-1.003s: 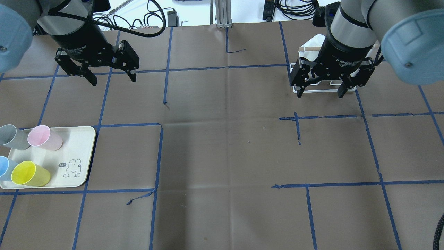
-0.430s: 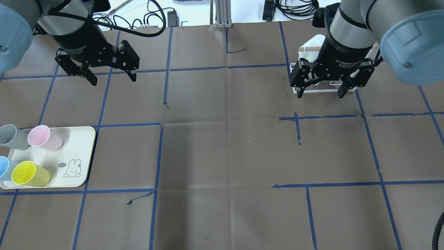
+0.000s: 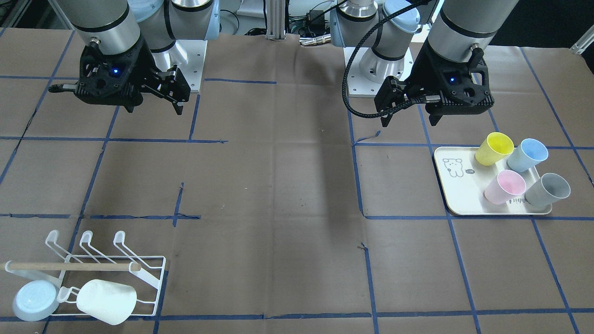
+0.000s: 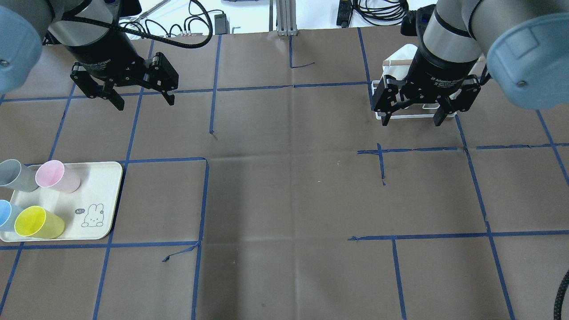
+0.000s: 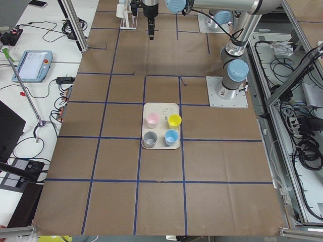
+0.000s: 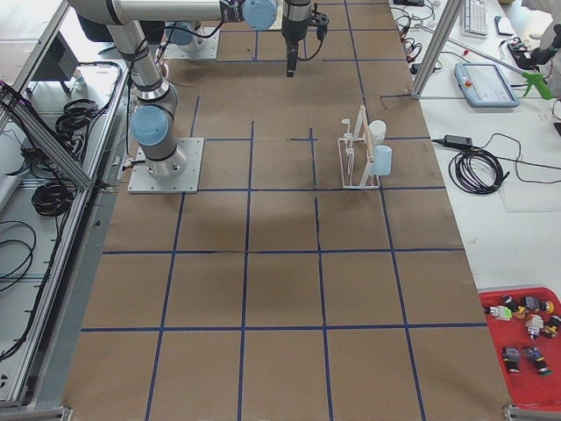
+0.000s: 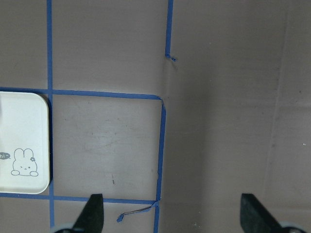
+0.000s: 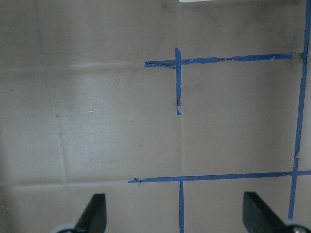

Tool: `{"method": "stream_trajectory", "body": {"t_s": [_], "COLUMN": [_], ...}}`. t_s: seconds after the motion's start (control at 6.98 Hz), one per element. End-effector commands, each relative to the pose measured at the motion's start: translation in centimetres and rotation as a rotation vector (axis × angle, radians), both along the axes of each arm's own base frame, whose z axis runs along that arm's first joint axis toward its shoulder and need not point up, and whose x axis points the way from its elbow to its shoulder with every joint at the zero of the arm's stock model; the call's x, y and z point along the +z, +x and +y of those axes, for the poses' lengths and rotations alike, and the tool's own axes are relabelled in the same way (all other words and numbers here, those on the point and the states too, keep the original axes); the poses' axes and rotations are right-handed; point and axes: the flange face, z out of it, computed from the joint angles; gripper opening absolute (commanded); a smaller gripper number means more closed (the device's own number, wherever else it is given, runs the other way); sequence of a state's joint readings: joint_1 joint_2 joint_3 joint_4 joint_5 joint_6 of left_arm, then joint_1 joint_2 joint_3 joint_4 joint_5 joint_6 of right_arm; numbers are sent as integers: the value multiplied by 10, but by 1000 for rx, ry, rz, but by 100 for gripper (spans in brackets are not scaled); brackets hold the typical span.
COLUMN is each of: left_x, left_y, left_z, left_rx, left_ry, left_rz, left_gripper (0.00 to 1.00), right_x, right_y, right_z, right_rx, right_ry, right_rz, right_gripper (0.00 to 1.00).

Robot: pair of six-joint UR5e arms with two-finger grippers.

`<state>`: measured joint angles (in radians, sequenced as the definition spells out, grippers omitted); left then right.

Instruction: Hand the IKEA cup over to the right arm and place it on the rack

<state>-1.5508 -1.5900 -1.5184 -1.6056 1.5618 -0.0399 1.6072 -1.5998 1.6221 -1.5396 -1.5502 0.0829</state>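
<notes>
Pink (image 4: pixel 55 175), yellow (image 4: pixel 38 222), grey (image 4: pixel 15 174) and blue (image 4: pixel 5 214) cups lie on a cream bunny tray (image 4: pixel 100 195) at the table's near left. My left gripper (image 4: pixel 145 103) is open and empty, hovering beside the tray; its wrist view shows the tray corner (image 7: pixel 24 141). My right gripper (image 4: pixel 411 121) is open and empty, hovering in front of the white wire rack (image 4: pixel 402 117) and partly hiding it. In the front view the rack (image 3: pixel 139 271) holds a wooden dowel (image 3: pixel 69 266), a white cup (image 3: pixel 106 301) and a pale blue cup (image 3: pixel 32 301).
Brown paper with a blue tape grid (image 4: pixel 204 200) covers the table. The arm bases (image 3: pixel 185 51) stand at the robot's side. Cables (image 4: pixel 195 26) lie beyond the far edge. A red bin of small parts (image 6: pixel 526 342) sits on a side bench.
</notes>
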Motion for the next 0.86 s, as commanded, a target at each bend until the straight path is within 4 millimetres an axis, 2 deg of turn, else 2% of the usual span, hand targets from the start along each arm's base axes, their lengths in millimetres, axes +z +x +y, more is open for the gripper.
{"method": "stream_trajectory", "body": {"t_s": [0.0,0.72], "left_x": [-2,-8], "left_y": [0,0], "left_z": [1,1], "left_rx": [0,0], "left_ry": [9,24], "left_rz": [-1,-2], "left_gripper": [100,100], "right_x": [0,-3], "right_y": [0,1], "right_z": [0,-3], "right_rx": [0,-2], "right_ry": [0,5], "right_rz": [-1,-8], "right_gripper": [100,100]}}
